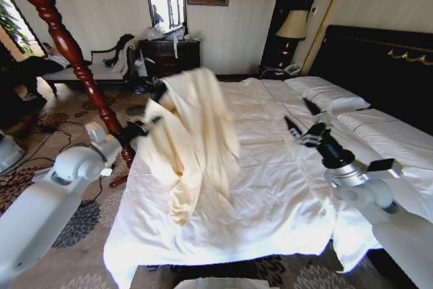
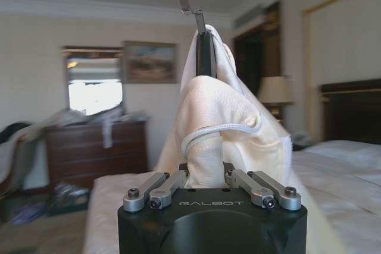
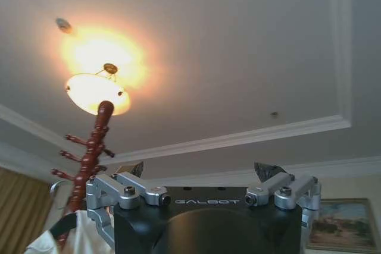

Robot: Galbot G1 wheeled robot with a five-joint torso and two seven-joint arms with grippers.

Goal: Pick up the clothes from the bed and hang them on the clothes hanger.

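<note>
Garment (image 1: pixel 193 137) clamped in left gripper (image 1: pixel 141 126) at frame centre, draped on black hanger (image 2: pixel 205 55) above bed (image 1: pixel 284 194); right gripper (image 1: pixel 302 118) jaws spread, empty.

The left arm, white and thick, reaches up and forward from the lower left, its black left gripper (image 1: pixel 145 125) raised at chest height with both fingers pressed together on a fold of pale cream fabric. The right arm stretches forward on the right, its black right gripper (image 1: pixel 302 121) tilted upward, fingers (image 1: pixel 311 107) spread apart and holding nothing.
</note>
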